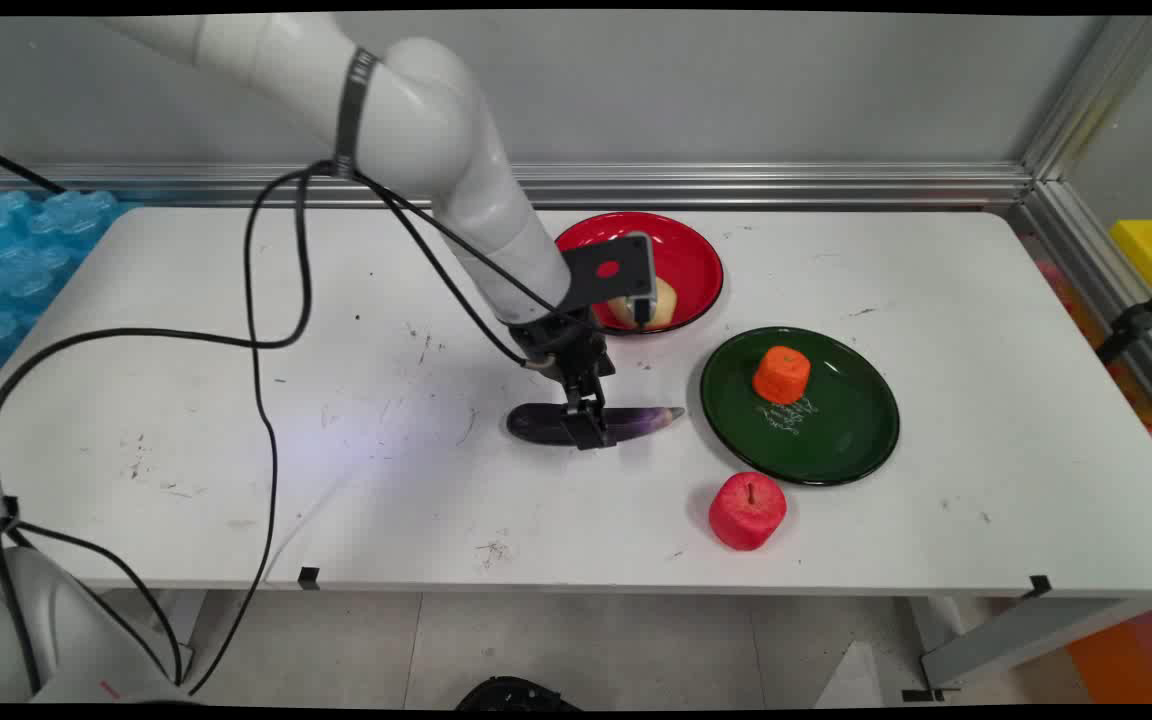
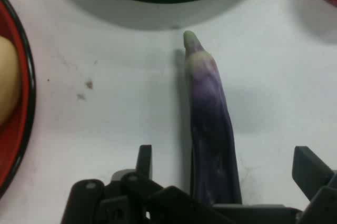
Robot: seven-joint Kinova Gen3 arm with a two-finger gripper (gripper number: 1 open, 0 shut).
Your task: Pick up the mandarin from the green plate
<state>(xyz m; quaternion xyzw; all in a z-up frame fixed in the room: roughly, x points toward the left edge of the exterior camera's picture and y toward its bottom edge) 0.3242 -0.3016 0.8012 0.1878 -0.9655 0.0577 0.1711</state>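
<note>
1. The gripper [image 1: 588, 425] is still a little above the table [image 1: 236, 420], right over the eggplant [image 1: 591, 423], near the middle of the tabletop.
2. In the hand view the fingers [image 2: 310, 169] stand wide apart, one on each side of the eggplant [image 2: 210, 129]; neither presses on it, so the gripper [image 2: 226, 166] holds nothing.
3. The eggplant lies flat on the table. In the main view its long axis runs from 9 o'clock to 3 o'clock, with the rounded dark end at 9 and the paler, tapered stem tip at 3.
4. That tip points toward the green plate [image 1: 841, 440], which sits just beside it at 3 o'clock, not touching.
5. An orange block [image 1: 782, 375] stands on the green plate, in its upper-left part.
6. A red plate [image 1: 686, 255] lies at about 1 o'clock from the eggplant, near it, holding a pale yellowish item [image 1: 661, 303] partly hidden by the arm's black bracket.
7. A red apple [image 1: 747, 511] sits on the table at about 4 o'clock from the eggplant, just below the green plate.
</note>
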